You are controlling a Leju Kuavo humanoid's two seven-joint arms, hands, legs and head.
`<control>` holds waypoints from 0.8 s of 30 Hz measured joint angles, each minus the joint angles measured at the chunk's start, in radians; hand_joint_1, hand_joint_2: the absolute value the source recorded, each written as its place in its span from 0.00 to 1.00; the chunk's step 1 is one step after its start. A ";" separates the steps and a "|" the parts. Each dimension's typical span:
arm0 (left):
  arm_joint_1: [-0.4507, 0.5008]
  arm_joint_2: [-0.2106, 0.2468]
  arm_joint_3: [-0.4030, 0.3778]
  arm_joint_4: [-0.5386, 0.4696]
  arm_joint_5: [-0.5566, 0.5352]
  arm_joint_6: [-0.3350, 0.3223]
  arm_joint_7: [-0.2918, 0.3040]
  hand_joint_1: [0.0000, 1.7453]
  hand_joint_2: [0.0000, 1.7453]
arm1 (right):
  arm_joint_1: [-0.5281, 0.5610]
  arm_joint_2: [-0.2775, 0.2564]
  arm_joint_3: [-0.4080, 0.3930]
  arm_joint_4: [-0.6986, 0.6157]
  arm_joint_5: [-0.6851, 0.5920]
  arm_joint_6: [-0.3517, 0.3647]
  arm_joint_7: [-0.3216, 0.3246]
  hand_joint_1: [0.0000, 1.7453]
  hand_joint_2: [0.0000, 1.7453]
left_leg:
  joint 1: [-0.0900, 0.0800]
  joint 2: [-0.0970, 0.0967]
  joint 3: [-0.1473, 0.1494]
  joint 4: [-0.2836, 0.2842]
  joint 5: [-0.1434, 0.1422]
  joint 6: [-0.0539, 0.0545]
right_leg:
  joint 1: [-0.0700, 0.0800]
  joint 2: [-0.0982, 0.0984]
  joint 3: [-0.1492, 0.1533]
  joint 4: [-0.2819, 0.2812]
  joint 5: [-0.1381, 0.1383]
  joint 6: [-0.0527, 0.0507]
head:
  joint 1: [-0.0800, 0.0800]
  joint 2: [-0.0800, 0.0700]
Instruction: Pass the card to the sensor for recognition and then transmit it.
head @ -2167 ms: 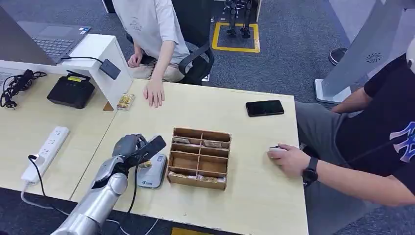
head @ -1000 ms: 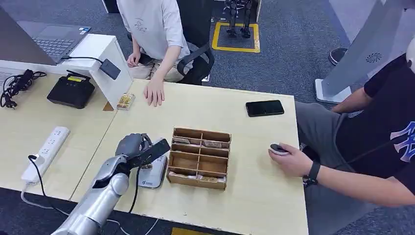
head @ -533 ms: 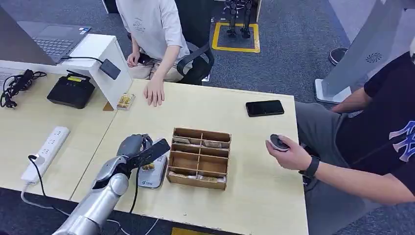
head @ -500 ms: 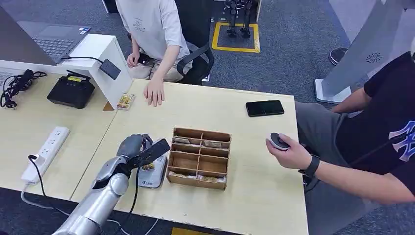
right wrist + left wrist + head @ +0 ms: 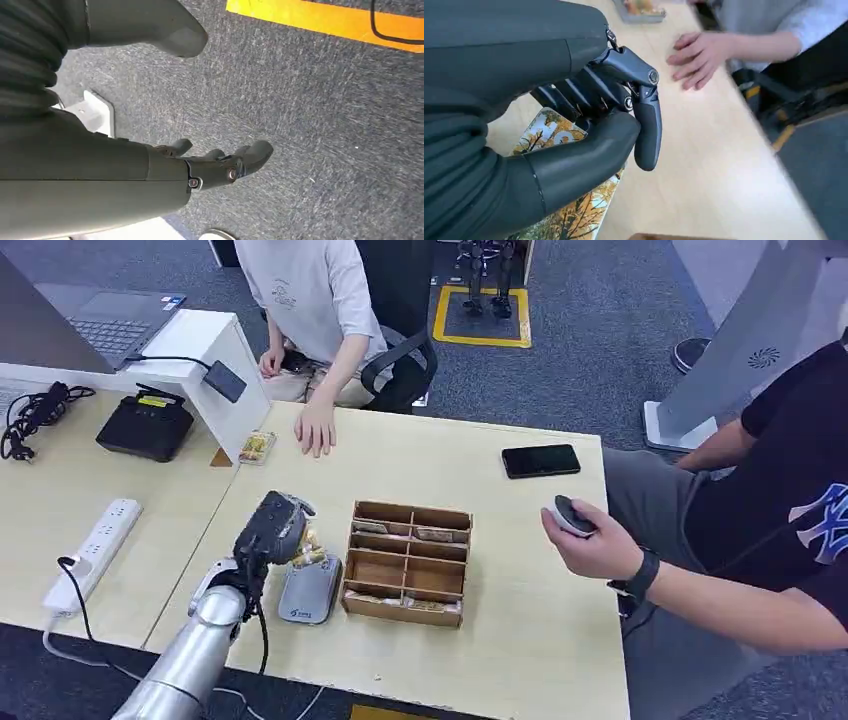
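Note:
My left hand [image 5: 272, 527] holds a card [image 5: 310, 544] printed with autumn trees, just above the table and beyond the far end of the grey card sensor [image 5: 308, 593]. In the left wrist view the card [image 5: 569, 215] is pinched between the thumb and the dark fingers [image 5: 646, 125] of that left hand [image 5: 589, 125]. The sensor lies flat beside the wooden divided box [image 5: 407, 562]. A person's hand [image 5: 316, 428] rests on the far table edge, also seen as the hand [image 5: 704, 55] ahead of my fingers. My right hand [image 5: 220, 162] hangs over grey carpet, fingers apart and empty.
A black phone [image 5: 540, 460] lies at the far right of the table. A person at the right holds a small dark device [image 5: 571, 515] above the table. A power strip [image 5: 95, 550], a black unit [image 5: 148, 426] and cables sit on the left table.
My left hand has turned and lifted away from over the sensor, carrying the card toward the far side. The person at the right has raised the small dark device off the table.

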 joint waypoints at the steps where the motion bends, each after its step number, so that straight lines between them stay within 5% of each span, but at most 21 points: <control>1: -0.002 -0.003 0.012 -0.008 0.043 0.030 -0.060 1.00 1.00 | 0.000 0.000 0.002 0.000 0.000 0.000 -0.003 0.00 1.00 | 0.000 0.000 0.000 0.000 0.000 0.000 | 0.000 0.000 0.000 0.000 0.000 0.000 | 0.001 0.000; 4: -0.024 -0.002 0.037 -0.037 0.098 0.084 -0.136 1.00 1.00 | 0.000 0.000 0.009 0.000 0.000 0.002 -0.007 0.00 1.00 | 0.000 0.000 0.000 0.000 0.000 0.000 | 0.000 0.000 0.000 0.000 0.000 0.000 | 0.000 0.000; 14: -0.078 0.026 0.083 -0.082 0.137 0.124 -0.170 1.00 1.00 | -0.002 -0.003 0.034 0.000 0.000 0.013 -0.014 0.00 1.00 | 0.000 0.000 0.000 0.000 0.000 0.000 | 0.000 0.000 0.000 0.000 0.000 0.000 | 0.000 0.000; 20: -0.112 0.066 0.074 -0.082 -0.304 0.363 -0.184 1.00 1.00 | -0.006 -0.011 0.053 0.000 0.000 0.040 -0.018 0.00 1.00 | 0.000 0.000 0.000 0.000 0.000 0.000 | 0.000 0.000 0.000 0.000 0.000 0.000 | 0.000 0.000; 24: -0.124 0.084 0.064 -0.077 -0.392 0.420 -0.178 1.00 1.00 | -0.012 -0.015 0.060 0.000 0.000 0.042 -0.020 0.00 1.00 | 0.000 0.000 0.000 0.000 0.000 0.000 | 0.000 0.000 0.000 0.000 0.000 0.000 | 0.000 0.000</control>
